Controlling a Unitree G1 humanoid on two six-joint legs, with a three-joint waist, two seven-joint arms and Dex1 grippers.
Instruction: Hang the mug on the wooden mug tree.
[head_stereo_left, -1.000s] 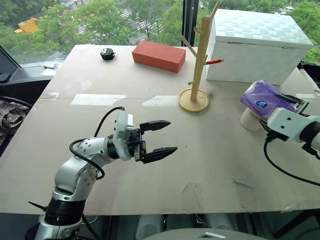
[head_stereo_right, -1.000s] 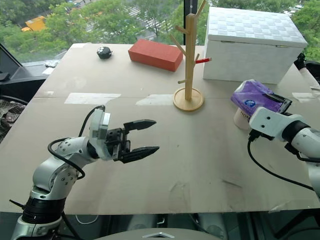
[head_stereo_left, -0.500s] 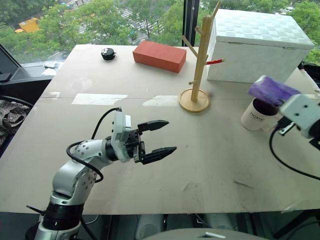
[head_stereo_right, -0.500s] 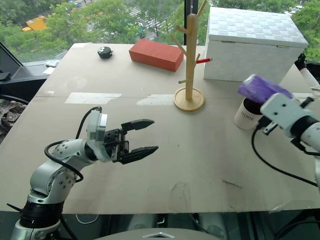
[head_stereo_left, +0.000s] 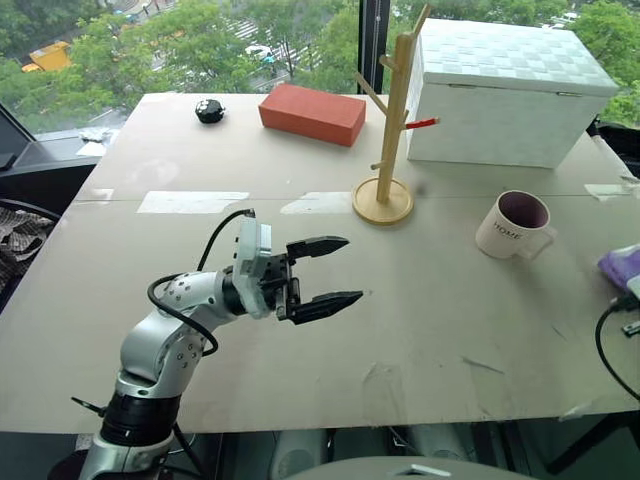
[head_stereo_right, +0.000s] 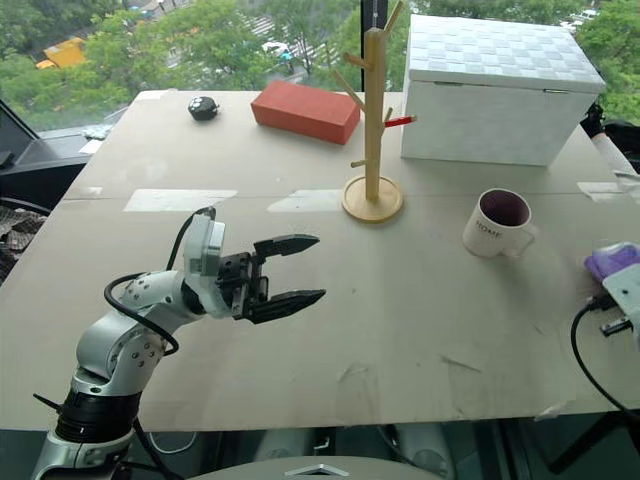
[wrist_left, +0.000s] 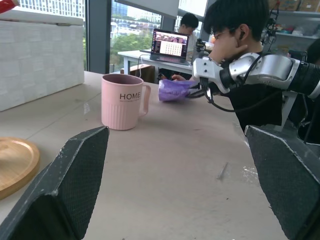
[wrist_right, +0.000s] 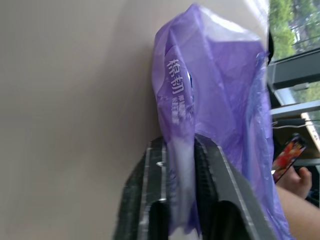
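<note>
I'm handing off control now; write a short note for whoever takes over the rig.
Left gripper: open, empty, hovering over the table.
Right gripper: pinching the purple plastic packet at the table's right edge.
Pink "HOME" mug: uncovered, upright on the table, right of the light-wood mug tree.
Done: nothing hung yet.
Left: drop the packet, grasp the mug, hang its handle on a peg.
</note>
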